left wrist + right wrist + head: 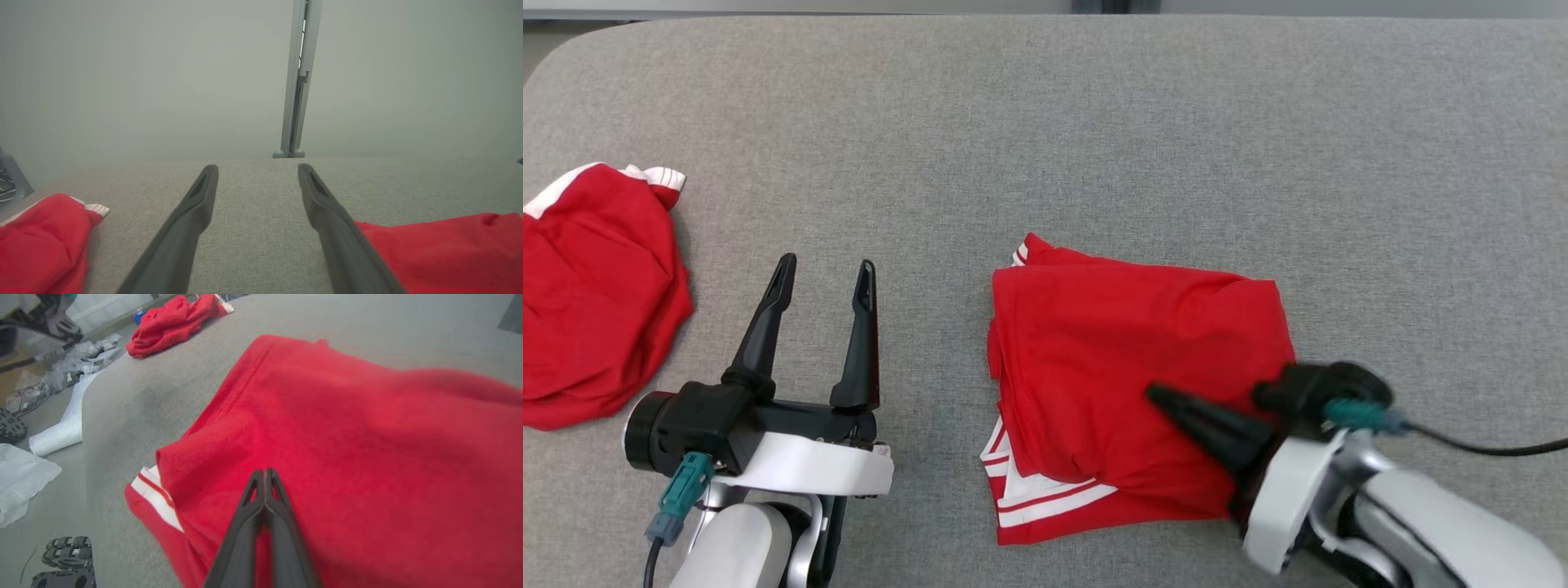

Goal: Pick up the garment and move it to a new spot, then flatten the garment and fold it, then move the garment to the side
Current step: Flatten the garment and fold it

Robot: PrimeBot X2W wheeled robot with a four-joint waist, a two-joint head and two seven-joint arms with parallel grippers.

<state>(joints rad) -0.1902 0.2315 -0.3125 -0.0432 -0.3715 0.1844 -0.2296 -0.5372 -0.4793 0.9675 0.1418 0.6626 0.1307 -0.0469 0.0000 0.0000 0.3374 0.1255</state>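
1. table [1045, 122]: the folded garment [1127, 367] lies mid-table; pushed sideways, it could drag and lose its fold.
2. right gripper [1153, 395]: fingers pressed together, holding nothing, tip over the garment; it could snag the top layer.
3. left gripper [826, 263]: wide open, empty, well left; cannot steady it.

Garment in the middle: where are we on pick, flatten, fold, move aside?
Done, by the look: the garment lies folded into a rough rectangle on the table. In hand: the right gripper, fingers shut, lies over the cloth; the left gripper hangs open over the table beside it. Left: moving it aside, likely.
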